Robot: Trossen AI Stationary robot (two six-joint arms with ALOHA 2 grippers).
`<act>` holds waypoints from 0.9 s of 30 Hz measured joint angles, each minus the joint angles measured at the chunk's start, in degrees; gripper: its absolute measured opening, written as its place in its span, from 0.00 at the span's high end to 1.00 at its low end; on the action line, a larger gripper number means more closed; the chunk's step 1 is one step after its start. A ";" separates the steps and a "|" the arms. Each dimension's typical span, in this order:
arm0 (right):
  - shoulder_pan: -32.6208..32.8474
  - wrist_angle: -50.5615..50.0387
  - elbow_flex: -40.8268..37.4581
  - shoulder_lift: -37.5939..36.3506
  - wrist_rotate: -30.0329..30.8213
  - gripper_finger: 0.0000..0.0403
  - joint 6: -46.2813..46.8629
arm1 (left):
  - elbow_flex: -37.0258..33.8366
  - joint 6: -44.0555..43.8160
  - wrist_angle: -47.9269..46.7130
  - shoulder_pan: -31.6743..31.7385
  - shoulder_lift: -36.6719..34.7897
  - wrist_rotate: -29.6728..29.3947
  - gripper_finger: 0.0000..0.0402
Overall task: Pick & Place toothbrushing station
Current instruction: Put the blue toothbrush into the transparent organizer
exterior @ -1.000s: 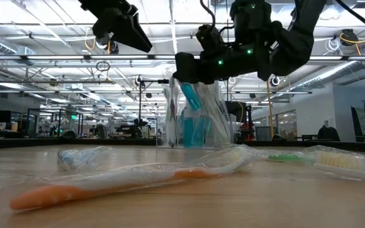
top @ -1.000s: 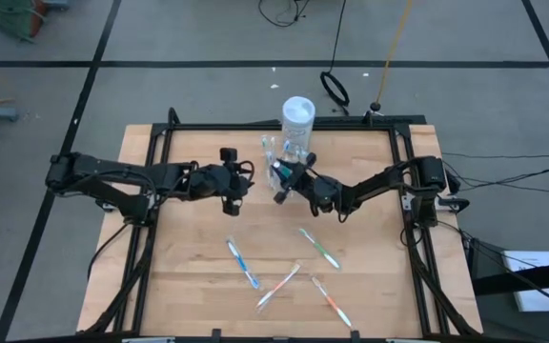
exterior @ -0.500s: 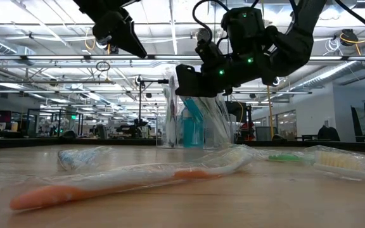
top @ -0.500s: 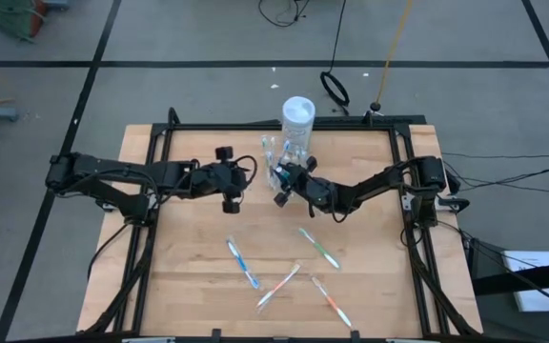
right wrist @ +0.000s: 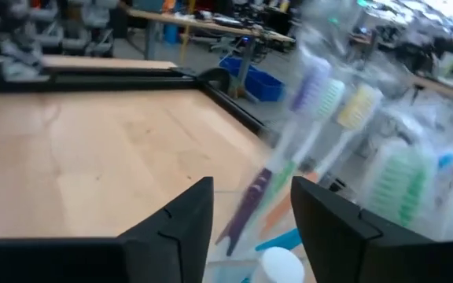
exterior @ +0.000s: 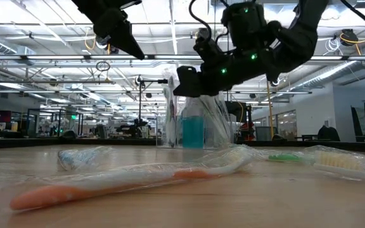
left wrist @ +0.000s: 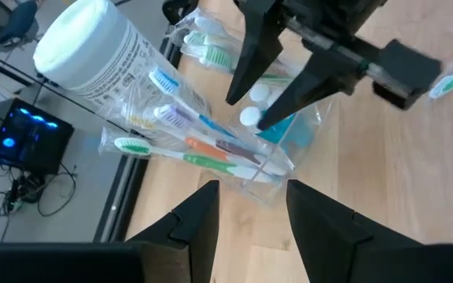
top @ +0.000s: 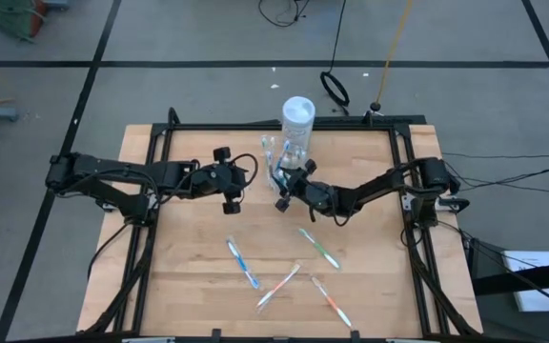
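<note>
Over the toothbrushing station (top: 279,170): right tool (top: 283,180), fingers spread, gripping nothing. Beside it: left tool (top: 239,183), likewise spread, empty.

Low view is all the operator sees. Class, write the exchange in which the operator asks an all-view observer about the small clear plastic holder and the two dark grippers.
Operator: Is the right gripper holding the small clear plastic holder?
Observer: No. The left wrist view shows the right gripper open over the holder, fingers spread.
Operator: Where is the left gripper?
Observer: From above, the left gripper waits open to the holder's left, apart from it.
Operator: What stands behind the holder?
Observer: A tall white-capped cylindrical container, at the table's far edge.
</note>
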 joint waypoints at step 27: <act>6.30 -56.11 -0.07 -24.63 -24.03 0.58 10.44 | 0.00 -9.39 -0.88 -3.17 1.01 15.02 0.62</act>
